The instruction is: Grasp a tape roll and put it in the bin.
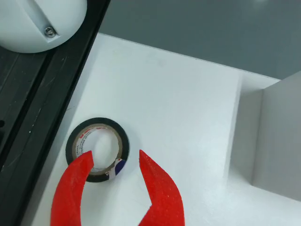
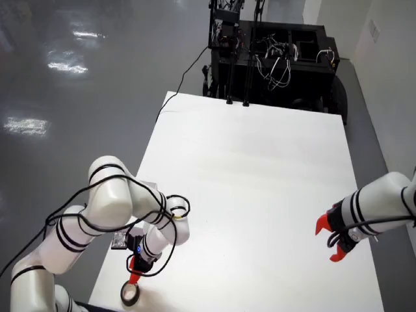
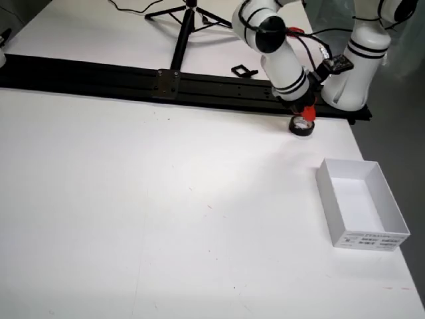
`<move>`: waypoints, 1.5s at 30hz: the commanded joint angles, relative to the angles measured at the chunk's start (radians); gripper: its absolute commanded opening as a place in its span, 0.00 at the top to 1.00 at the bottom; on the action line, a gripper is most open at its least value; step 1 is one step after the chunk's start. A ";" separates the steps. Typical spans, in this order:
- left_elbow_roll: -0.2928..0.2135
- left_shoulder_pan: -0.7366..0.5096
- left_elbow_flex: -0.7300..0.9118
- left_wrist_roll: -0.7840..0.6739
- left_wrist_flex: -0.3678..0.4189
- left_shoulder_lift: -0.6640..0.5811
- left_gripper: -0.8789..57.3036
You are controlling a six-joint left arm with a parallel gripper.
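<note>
While my red pincer (image 1: pixel 115 160) hangs spread wide, the black tape roll (image 1: pixel 98 149) lies flat on the white table (image 1: pixel 178 113) under it.

Its hole faces straight up, so I see no long axis. One fingertip (image 1: pixel 84 159) overlaps the ring, the other sits just outside. Red print marks the inner core, too small to read; possibly a brand. The white bin (image 3: pixel 362 203) stands well apart, carrying a label I cannot make out.
</note>
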 commanded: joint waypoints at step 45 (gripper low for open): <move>0.014 -0.021 -0.006 0.001 -0.128 0.050 1.00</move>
